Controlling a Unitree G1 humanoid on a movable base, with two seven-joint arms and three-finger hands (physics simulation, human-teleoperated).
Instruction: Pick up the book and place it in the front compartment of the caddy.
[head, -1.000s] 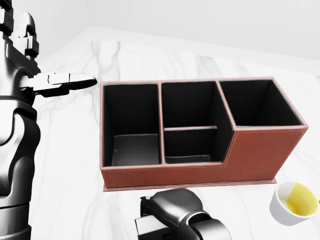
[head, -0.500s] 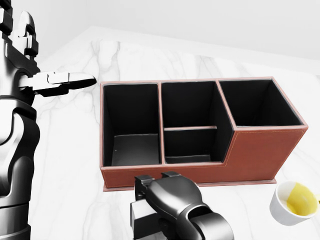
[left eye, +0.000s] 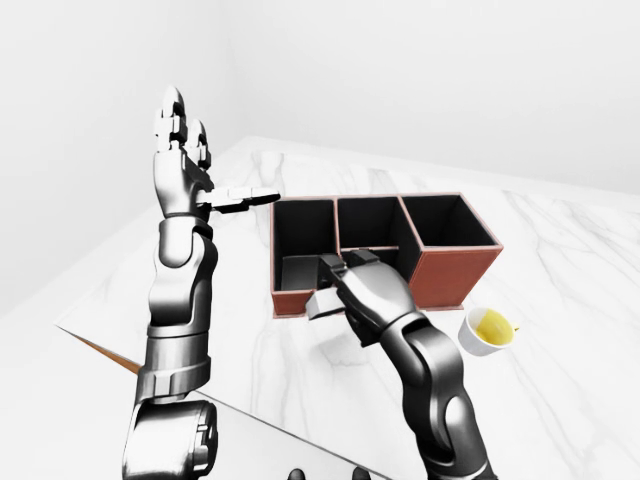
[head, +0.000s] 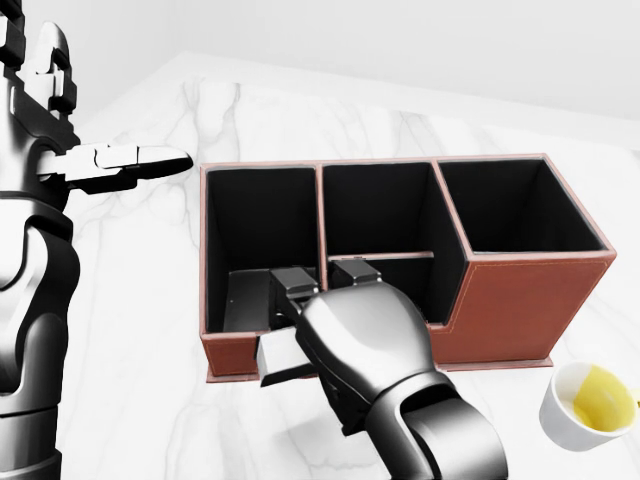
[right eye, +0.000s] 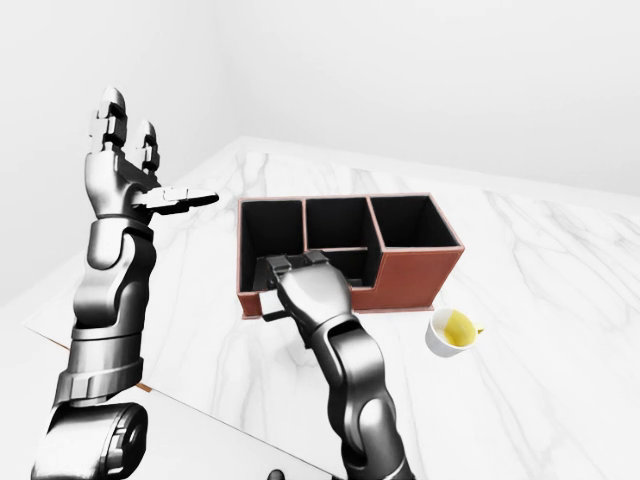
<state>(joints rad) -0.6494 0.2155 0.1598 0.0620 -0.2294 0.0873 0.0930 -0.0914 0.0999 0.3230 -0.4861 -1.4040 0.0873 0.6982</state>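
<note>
The caddy (head: 520, 300) is brown leather with black compartments and stands in the middle of the head view on a white marble table. My right hand (head: 322, 283) comes up from the bottom edge and is shut on the book (head: 285, 359), a pale grey slab mostly hidden under the palm. The hand and book hang over the caddy's lower wall, at the lower-left compartment. The book also shows in the left-eye view (left eye: 322, 304). My left hand (head: 90, 115) is raised at the left, open and empty, apart from the caddy.
A white cup (head: 588, 404) with yellow contents stands at the bottom right of the head view, just right of the caddy. The marble table's edge (left eye: 110, 350) runs along the lower left in the left-eye view.
My right hand has risen from the bottom edge of the head view to the caddy's lower wall, carrying the book. The left hand, caddy and cup have not moved.
</note>
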